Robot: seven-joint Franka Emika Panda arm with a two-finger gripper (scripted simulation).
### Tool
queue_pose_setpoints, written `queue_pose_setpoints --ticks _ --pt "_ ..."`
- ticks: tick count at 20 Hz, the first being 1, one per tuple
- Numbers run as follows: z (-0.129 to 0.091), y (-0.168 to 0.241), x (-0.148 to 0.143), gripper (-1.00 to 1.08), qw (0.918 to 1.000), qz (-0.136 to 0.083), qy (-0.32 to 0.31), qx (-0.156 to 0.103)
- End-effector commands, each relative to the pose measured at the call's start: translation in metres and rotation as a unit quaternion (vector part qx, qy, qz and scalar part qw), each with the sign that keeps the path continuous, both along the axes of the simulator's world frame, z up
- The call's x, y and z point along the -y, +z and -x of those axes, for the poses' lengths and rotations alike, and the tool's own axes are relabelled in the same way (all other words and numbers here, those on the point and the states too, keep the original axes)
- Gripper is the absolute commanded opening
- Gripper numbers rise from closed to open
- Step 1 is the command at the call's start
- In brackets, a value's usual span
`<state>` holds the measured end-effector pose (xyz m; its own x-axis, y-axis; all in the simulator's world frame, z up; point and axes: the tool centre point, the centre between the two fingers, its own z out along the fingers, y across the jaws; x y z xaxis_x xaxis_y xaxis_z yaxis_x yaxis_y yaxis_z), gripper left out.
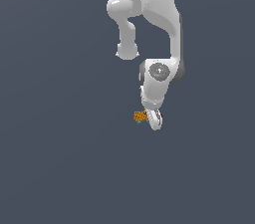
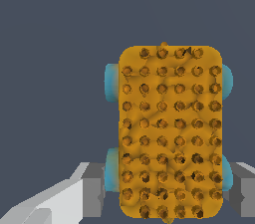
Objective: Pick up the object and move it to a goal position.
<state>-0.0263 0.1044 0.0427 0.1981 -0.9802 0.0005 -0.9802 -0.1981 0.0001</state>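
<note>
The object is an orange-yellow block covered in dark spots, with teal bits at its sides. In the wrist view it fills the middle of the picture. My gripper straddles it, and the grey fingers press against the teal bits on both sides, so it is shut on the object. In the exterior view the object is a tiny orange lump at the gripper tip, on its exterior-view left, below the white arm. Whether it rests on the floor or hangs above it cannot be told.
A plain dark grey-blue floor surrounds the arm. A tiny red dot sits right beside the gripper tip on the exterior view's right.
</note>
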Motion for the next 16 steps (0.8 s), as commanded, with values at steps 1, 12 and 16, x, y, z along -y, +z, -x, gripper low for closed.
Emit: queue_pose_setpoints --ticks 1,12,16 --pt "-0.009 0.004 -0.022 -1.00 1.0000 0.000 -0.001 0.000" --pt "-0.031 0.011 -0.072 -1.00 1.0000 0.000 -0.001 0.000" --pt "-0.033 0.011 -0.075 -1.00 1.0000 0.000 -0.001 0.000"
